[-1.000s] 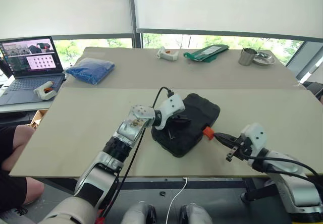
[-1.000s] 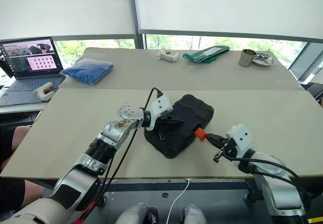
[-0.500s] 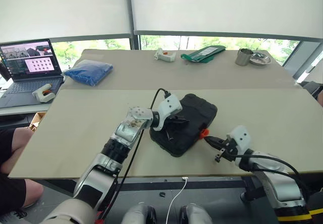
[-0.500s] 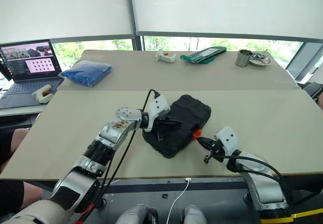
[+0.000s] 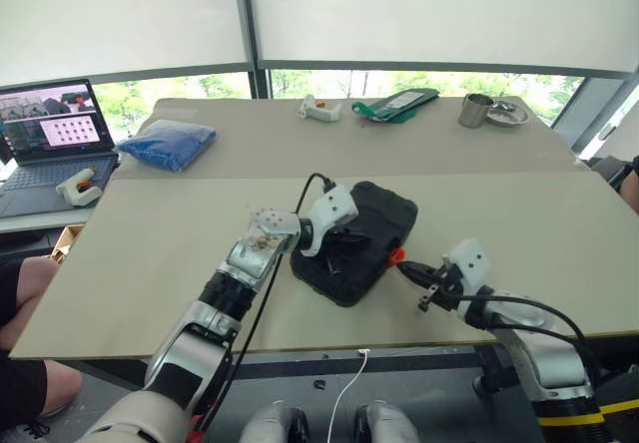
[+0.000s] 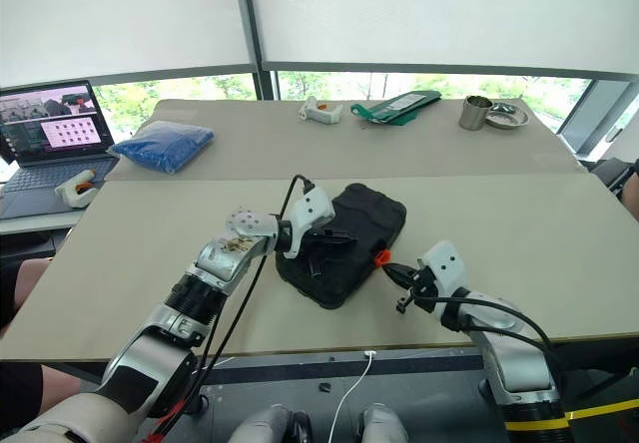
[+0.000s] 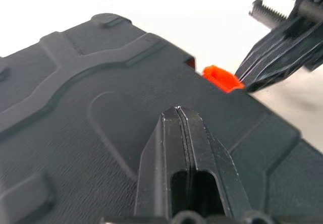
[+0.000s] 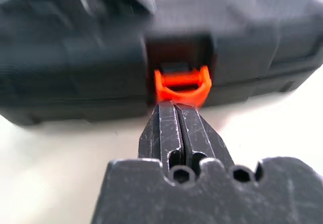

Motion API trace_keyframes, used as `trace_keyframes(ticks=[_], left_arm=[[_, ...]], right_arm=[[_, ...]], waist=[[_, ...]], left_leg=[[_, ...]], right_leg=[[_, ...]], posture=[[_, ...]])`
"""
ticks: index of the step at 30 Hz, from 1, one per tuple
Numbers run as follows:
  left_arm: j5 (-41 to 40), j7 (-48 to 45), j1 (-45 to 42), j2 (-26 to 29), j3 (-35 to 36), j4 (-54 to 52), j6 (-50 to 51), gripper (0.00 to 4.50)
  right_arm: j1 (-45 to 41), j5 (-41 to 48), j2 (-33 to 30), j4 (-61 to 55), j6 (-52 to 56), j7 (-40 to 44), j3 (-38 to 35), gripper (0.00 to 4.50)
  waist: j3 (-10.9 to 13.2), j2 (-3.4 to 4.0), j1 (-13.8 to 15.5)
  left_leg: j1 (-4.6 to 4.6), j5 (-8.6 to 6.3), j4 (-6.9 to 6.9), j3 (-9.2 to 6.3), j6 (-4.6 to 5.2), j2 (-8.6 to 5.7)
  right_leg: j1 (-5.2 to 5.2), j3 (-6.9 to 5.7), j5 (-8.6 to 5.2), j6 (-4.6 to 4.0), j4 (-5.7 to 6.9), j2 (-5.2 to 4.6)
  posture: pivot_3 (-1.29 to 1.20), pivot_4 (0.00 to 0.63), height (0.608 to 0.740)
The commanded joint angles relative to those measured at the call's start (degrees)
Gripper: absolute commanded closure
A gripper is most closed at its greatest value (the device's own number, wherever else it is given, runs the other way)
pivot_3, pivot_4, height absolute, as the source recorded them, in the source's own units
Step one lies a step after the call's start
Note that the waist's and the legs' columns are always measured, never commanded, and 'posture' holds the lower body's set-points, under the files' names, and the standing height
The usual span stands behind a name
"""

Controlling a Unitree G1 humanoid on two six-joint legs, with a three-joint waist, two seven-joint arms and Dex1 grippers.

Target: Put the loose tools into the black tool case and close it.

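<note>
Table (image 5: 150,253) holds closed black tool case (image 5: 374,219); blinds (image 5: 429,14) behind.

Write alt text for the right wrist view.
The shut right gripper points its tip at the orange latch on the side of the closed black case, which sits on a pale table. The tip is at the latch's lower edge; contact is unclear.

The left arm is stretched forward toward one o'clock, its gripper (image 5: 344,244) angled slightly downward with the fingers (image 7: 182,133) pressed together. The right arm is bent in from four o'clock, its gripper (image 8: 175,114) held level, pointed toward ten o'clock, fingers closed.
</note>
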Motion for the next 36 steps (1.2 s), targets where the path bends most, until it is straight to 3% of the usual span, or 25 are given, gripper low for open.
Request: trace_keyframes(ticks=[1,7,12,16,30,36], left_arm=[[2.6,-0.6,3.0,-0.4,-3.5,4.8,1.9,4.46],[2.6,-1.0,3.4,-0.4,-3.4,4.8,1.9,4.46],[2.4,-1.4,3.8,0.1,-3.1,4.0,2.2,4.46],[2.3,-1.5,3.9,0.1,-3.1,3.8,2.1,4.46],[2.3,-1.6,4.1,0.2,-3.0,3.7,2.5,4.46],[2.1,-1.3,4.2,0.0,-2.8,3.5,2.7,4.46]], right_arm=[[-2.5,1.9,0.6,-3.8,-1.2,0.0,-0.4,4.5],[-1.6,0.2,-0.1,-2.9,-1.2,-0.3,0.4,4.5],[3.3,3.9,-3.1,-5.8,0.7,0.2,-6.0,4.5],[5.3,3.0,-4.1,-4.7,1.4,-1.0,-5.7,4.5],[-1.2,0.8,-0.7,2.2,-0.2,-1.8,0.6,4.5],[0.1,3.5,-1.5,-0.6,0.9,-1.7,-3.7,4.5]], waist=[[0.0,0.03,0.4],[0.0,0.01,1.5],[0.0,0.01,1.6],[0.0,0.02,1.4],[-0.1,0.04,1.4],[-0.1,0.04,1.5]], left_leg=[[0.03,0.0,0.0,-0.03,0.0,0.0],[0.0,-0.15,-0.02,0.01,-0.05,-0.03],[0.0,-0.18,-0.02,0.0,-0.04,-0.02],[0.02,-0.21,-0.02,0.0,0.0,-0.01],[0.0,-0.21,-0.04,-0.01,0.0,0.01],[0.0,-0.21,-0.05,-0.02,0.0,0.01]], right_leg=[[-0.05,-0.04,0.0,0.0,0.0,0.0],[-0.05,-0.03,-0.04,-0.06,-0.15,-0.05],[-0.04,-0.05,-0.05,-0.06,-0.15,-0.05],[-0.01,-0.04,-0.07,-0.06,-0.17,-0.03],[-0.06,-0.05,-0.1,-0.09,-0.18,-0.01],[-0.06,-0.04,-0.1,-0.09,-0.18,-0.02]], posture=[[0.0,0.15,0.74],[0.0,0.15,0.74],[0.0,0.15,0.74],[0.0,0.15,0.74],[0.0,0.15,0.74],[0.0,0.15,0.74]])
